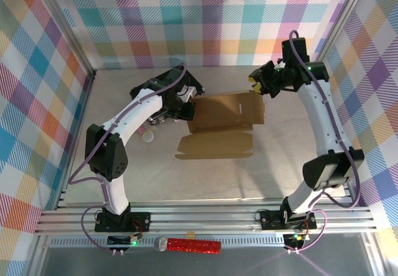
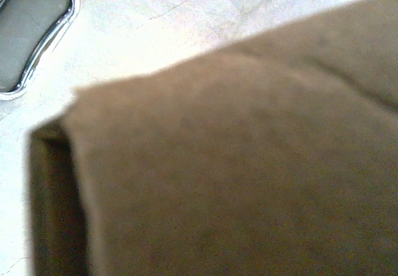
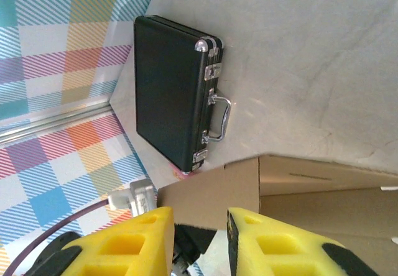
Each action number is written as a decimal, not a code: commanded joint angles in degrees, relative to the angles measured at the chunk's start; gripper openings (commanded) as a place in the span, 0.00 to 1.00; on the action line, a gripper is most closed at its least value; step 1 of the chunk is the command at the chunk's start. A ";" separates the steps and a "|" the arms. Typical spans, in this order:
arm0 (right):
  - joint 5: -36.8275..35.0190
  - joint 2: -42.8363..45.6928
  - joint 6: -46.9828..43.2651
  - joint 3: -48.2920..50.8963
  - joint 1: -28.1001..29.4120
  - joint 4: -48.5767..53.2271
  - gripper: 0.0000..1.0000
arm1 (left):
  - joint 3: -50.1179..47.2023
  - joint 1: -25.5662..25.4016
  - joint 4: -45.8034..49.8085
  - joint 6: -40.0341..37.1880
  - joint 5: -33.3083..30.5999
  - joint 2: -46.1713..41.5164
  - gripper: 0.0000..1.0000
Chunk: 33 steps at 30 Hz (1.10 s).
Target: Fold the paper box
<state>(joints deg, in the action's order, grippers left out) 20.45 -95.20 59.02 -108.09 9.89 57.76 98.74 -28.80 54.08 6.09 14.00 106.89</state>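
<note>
The paper box (image 1: 224, 117) is a brown cardboard sheet lying partly folded in the middle of the table, with a flat flap (image 1: 214, 145) spread toward the near side. My left gripper (image 1: 185, 106) sits at the box's left edge. Cardboard (image 2: 249, 164) presses right up against the left wrist view and hides the jaws, which are shut on that edge. My right gripper (image 1: 257, 81) hovers by the box's far right corner. Its yellow fingers (image 3: 140, 239) stand apart around a gap (image 3: 200, 219), and a cardboard flap (image 3: 217, 189) lies just beyond them.
A black hard case (image 3: 168, 83) with a metal handle lies at the back left against the plaid wall; its corner (image 2: 31, 40) shows beside the cardboard. A small pale roll (image 1: 149, 137) sits left of the box. A red glittery tube (image 1: 194, 245) lies on the front rail.
</note>
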 commanded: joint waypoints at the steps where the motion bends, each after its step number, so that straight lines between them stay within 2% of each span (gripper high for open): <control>1: 2.37 -2.48 -1.96 -2.00 0.98 1.48 0.29 | 1.93 -0.54 1.81 -1.08 -0.97 -0.46 0.00; 5: 1.92 -2.56 -2.78 -0.16 1.62 2.10 0.32 | 2.03 -0.56 1.69 -1.16 -1.06 -0.44 0.00; 10: 4.69 -3.65 -2.73 0.70 1.95 0.60 0.33 | 1.98 -0.72 1.59 -1.52 -1.21 -0.83 0.00; 27: 7.75 -2.50 -3.50 6.22 3.31 1.50 0.36 | 1.94 -1.35 1.29 -1.42 -2.56 -1.51 0.00; 33: 9.79 -4.20 -3.35 3.92 3.38 0.38 0.40 | 2.66 -2.56 1.71 -3.22 -3.71 -1.16 0.00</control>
<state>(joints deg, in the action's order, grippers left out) 26.70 -98.56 56.10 -102.52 12.56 58.33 99.24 -29.89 55.55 4.62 10.35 106.89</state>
